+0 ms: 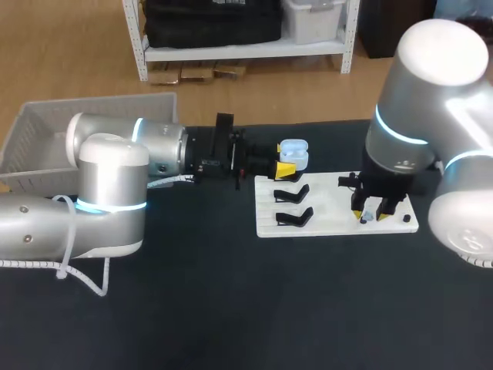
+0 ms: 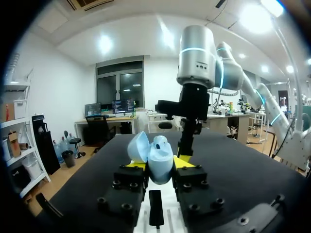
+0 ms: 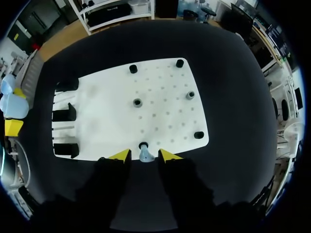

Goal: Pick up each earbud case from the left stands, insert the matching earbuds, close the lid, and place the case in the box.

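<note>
The left tool (image 1: 285, 171) is clamped on the open pale-blue earbud case (image 1: 294, 153), holding it above the worktop (image 1: 231, 308) just off the white board's far left corner. The box (image 1: 46, 131) sits at the worktop's far left corner. The white board (image 3: 160, 107) lies right of the middle, with black stands (image 1: 291, 206) along its left edge. The right tool (image 3: 145, 155) is down at the board's near edge, its tips (image 3: 120, 155) spread either side of a pale earbud (image 3: 146, 153) on its peg, not pinching it. I judge the step to be fetching the earbud. The next move calls for closing gently, lifting straight off, then seating it in the held case.
</note>
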### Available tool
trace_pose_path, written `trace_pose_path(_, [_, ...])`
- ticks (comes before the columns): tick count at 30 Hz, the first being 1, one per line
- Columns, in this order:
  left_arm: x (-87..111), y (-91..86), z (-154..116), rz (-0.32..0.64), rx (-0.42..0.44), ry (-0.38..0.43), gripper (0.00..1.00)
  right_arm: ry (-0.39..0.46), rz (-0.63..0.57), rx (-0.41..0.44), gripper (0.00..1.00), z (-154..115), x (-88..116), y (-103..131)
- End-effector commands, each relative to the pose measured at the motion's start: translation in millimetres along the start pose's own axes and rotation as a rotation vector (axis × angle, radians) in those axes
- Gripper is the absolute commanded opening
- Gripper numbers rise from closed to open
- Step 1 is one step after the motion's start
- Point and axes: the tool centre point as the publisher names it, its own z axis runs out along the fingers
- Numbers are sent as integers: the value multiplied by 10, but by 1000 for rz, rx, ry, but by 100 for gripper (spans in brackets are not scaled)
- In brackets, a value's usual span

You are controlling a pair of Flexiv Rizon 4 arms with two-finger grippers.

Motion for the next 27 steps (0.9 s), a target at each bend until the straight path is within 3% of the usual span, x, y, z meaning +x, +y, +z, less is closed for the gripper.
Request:
trace_pose_path(1, [7, -17, 2, 3, -7, -2, 0, -4, 8, 3, 33, 19, 17, 3])
trace_pose_path(27, [7, -17, 2, 3, -7, -2, 0, 3, 47, 12, 33, 70, -28, -14])
